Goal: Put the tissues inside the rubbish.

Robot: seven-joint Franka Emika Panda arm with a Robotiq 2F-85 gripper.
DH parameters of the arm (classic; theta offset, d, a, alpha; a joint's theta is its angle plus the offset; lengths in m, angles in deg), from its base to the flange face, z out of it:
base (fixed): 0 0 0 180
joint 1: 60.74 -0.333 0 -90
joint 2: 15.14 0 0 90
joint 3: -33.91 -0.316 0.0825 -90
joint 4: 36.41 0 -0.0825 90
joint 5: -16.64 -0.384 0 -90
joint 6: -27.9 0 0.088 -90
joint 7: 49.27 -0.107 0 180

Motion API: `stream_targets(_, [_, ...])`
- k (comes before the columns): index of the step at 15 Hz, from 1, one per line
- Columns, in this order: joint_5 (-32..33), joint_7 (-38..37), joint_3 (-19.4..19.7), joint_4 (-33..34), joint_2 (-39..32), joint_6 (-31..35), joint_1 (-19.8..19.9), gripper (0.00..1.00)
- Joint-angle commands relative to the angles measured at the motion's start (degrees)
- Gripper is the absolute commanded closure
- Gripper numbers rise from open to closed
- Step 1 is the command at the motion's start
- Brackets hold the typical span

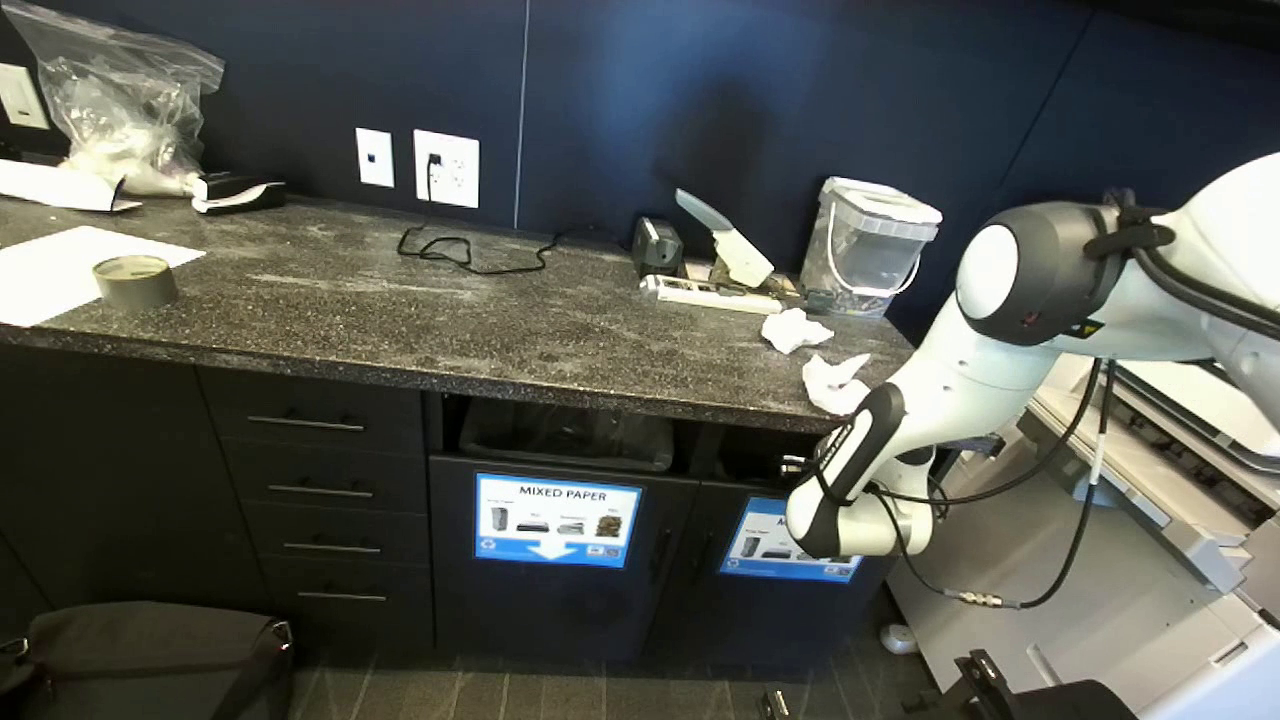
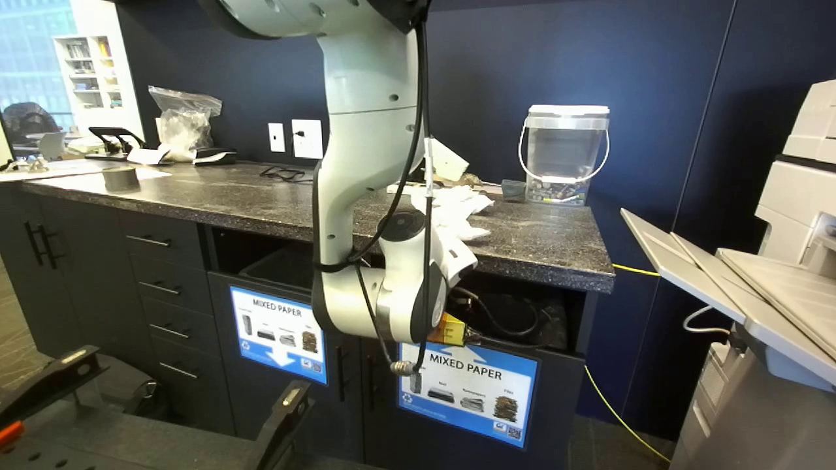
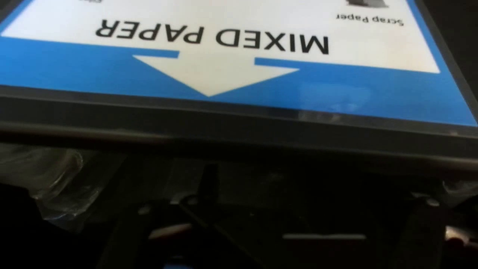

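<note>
Tissues (image 1: 793, 331), two crumpled white ones at least, lie on the right end of the dark speckled surface (image 1: 560, 330), one nearer its front edge than the other. On the far side behind them stand a lidded clear bucket (image 1: 870, 242) and a pale tool (image 1: 742, 258) with a raised lever. The white arm (image 1: 960, 375) bends down at the right, and its end reaches into the right-hand rubbish opening (image 2: 552, 323), over a blue-and-white MIXED PAPER sign (image 2: 467, 395). It's murky down there, but in the wrist view I make out the claw (image 3: 287, 205) with its jaws spread wide, and a clear plastic liner (image 3: 56, 177) off to one side. At the surface's left end a roll of tape (image 1: 136, 285) sits by a white sheet (image 1: 55, 265), with a plastic bag (image 1: 125, 110) farther back.
</note>
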Motion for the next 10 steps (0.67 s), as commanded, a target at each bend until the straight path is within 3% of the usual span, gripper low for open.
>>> stream_targets(1, [-2.45,3.39,3.60,-11.38,10.81,-8.60,-4.94,0.00])
stream_targets(5, [-2.43,5.88,8.46,-20.36,22.19,-21.40,-10.63,0.00])
stream_targets(10, [2.06,6.69,20.37,-26.14,35.84,-43.18,-23.19,0.00])
